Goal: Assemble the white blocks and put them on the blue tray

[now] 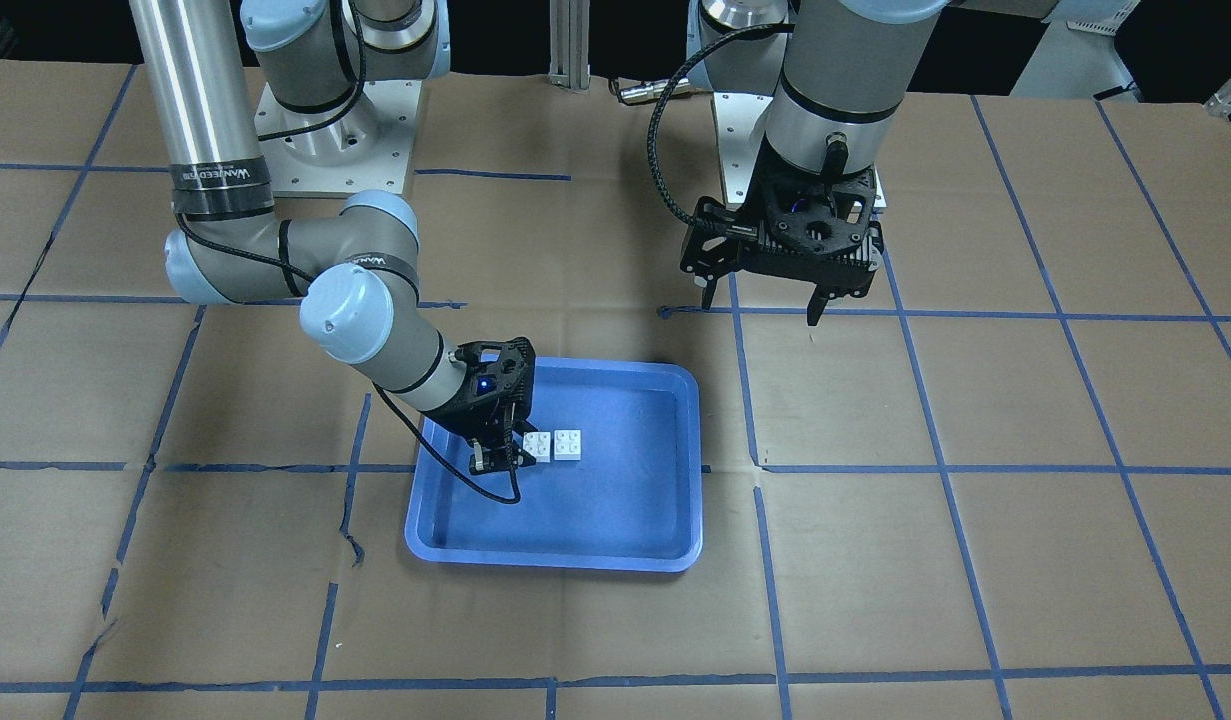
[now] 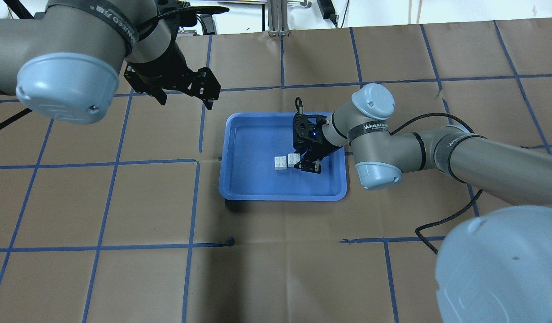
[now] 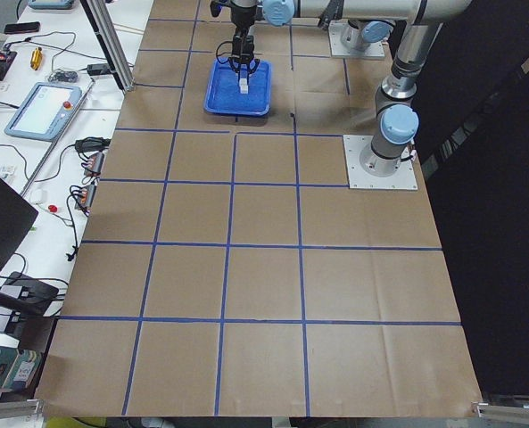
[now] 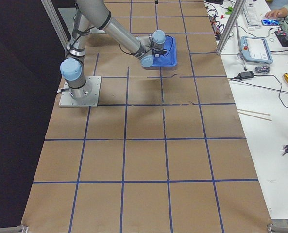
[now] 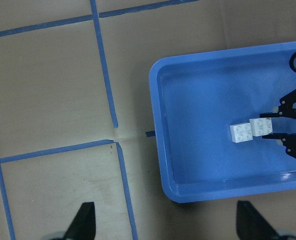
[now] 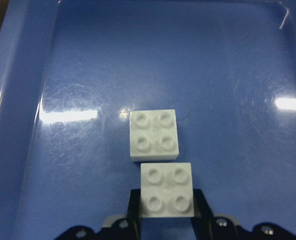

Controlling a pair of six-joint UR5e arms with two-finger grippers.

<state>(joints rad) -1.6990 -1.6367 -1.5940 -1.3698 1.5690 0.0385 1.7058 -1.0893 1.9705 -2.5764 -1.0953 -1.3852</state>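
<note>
Near white brick [image 6: 166,186] is clamped in my right gripper [image 6: 166,201], beside the other white brick [image 6: 153,135] in the blue tray [image 6: 18,100]. I see the left gripper [image 1: 762,308] hanging wide.

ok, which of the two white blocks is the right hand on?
The near block in the right wrist view: it sits between the fingers of the right hand. The far block lies free on the blue tray, just past them.
</note>
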